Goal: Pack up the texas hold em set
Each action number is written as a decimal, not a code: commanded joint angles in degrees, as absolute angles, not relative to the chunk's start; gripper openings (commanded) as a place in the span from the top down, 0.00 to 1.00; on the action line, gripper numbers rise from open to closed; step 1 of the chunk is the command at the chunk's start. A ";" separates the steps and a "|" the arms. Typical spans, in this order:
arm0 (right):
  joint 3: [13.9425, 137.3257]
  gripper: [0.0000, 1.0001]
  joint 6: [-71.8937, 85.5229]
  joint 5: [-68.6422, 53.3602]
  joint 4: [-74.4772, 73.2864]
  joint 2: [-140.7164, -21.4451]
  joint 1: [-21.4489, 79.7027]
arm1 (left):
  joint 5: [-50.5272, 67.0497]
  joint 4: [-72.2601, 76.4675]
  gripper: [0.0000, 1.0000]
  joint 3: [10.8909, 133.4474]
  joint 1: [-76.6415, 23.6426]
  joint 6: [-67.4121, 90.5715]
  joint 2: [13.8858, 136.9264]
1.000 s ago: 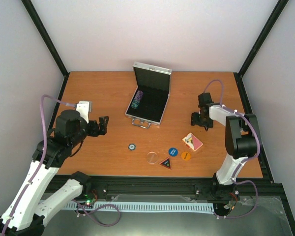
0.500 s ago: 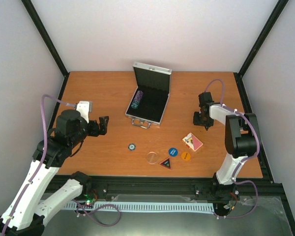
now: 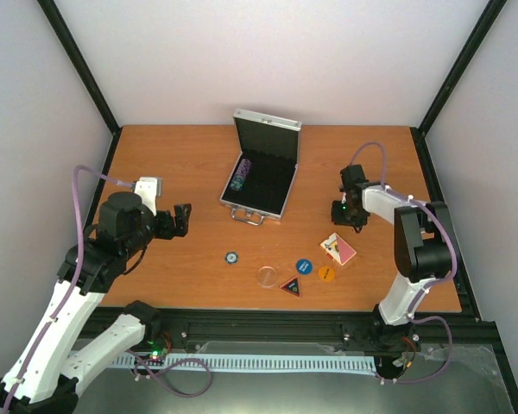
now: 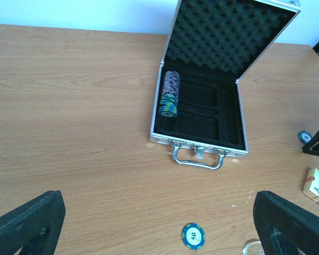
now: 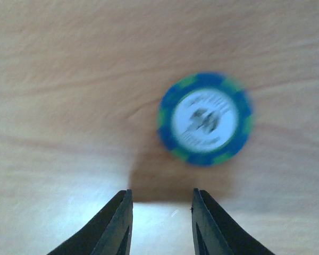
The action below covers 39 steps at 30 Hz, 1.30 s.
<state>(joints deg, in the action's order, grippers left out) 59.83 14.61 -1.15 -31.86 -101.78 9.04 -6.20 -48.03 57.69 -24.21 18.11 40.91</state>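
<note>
Blue-and-green, the poker chip point(image 5: 204, 118) lies flat on the table point(image 5: 69, 79) at one o'clock, just beyond the right gripper point(image 5: 160, 192), whose jaws are narrowly parted and empty. Light, stiff, likely slippery: pinch across its rim. The left gripper point(image 4: 158, 196) gapes empty, the case point(image 4: 196, 142) at its twelve o'clock.

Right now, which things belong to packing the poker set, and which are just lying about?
Job: open silver aluminium case; chip stack inside; loose blue-green poker chip; blue chip by right end effector; blue round button; orange round button; black triangular button; red-backed card deck; clear disc, probably.
Lying about: nothing.
</note>
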 commanded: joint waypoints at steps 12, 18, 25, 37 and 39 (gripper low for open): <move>63.03 0.25 16.94 5.21 -40.30 -97.15 19.74 | -5.49 -47.68 0.00 57.96 -23.99 16.81 40.63; 68.30 0.00 14.55 3.57 -39.86 -102.21 14.03 | -5.48 -47.96 0.00 58.44 -23.99 16.96 40.02; 73.07 0.00 13.13 1.34 -39.85 -109.83 9.74 | -6.09 -48.80 0.00 59.15 -23.99 17.16 39.20; 71.87 0.09 12.14 -0.72 -38.14 -113.45 7.27 | -7.26 -49.81 0.00 59.39 -23.95 17.46 38.33; 71.17 0.15 12.04 -0.75 -38.22 -113.13 7.08 | -7.54 -49.97 0.00 59.53 -23.99 17.46 38.32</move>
<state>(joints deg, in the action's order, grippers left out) 72.34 12.60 1.13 -38.94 -110.83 8.12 -6.46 -48.82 57.69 -24.21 17.96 38.85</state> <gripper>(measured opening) 0.894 0.998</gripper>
